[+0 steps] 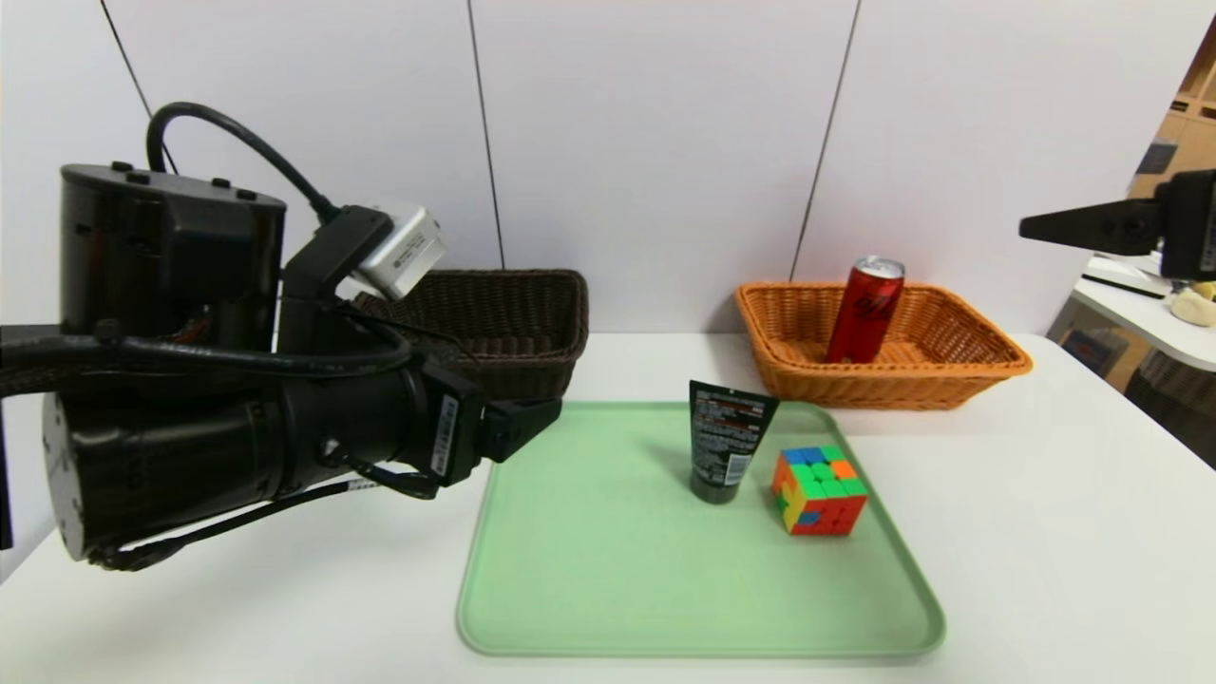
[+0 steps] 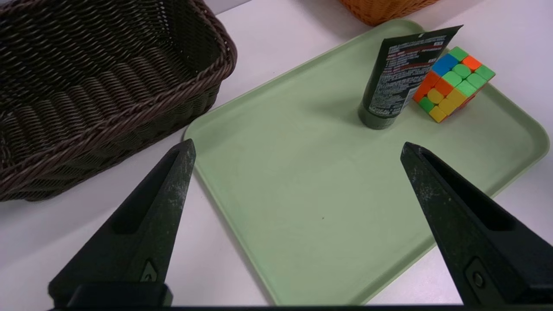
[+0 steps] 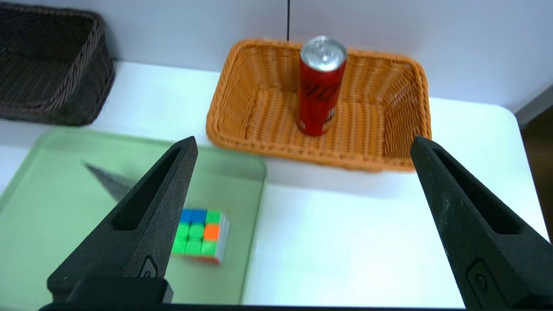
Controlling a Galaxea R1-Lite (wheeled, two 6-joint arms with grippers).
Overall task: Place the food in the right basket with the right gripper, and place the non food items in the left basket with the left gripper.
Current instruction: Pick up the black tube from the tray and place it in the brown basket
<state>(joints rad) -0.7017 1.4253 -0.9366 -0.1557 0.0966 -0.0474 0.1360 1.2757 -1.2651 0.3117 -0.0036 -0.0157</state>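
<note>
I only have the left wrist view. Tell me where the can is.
Observer: The red can stands upright inside the orange basket, clear of its walls.
Operator: Report the right gripper.
Observer: The right gripper is open and empty, raised back from that basket.
Operator: Confirm the dark basket's far corners hold nothing.
Observer: From the head view, the dark basket is partly hidden by the left arm; I see nothing in it. The black tube and the puzzle cube are on the green tray. The left gripper is open.
</note>
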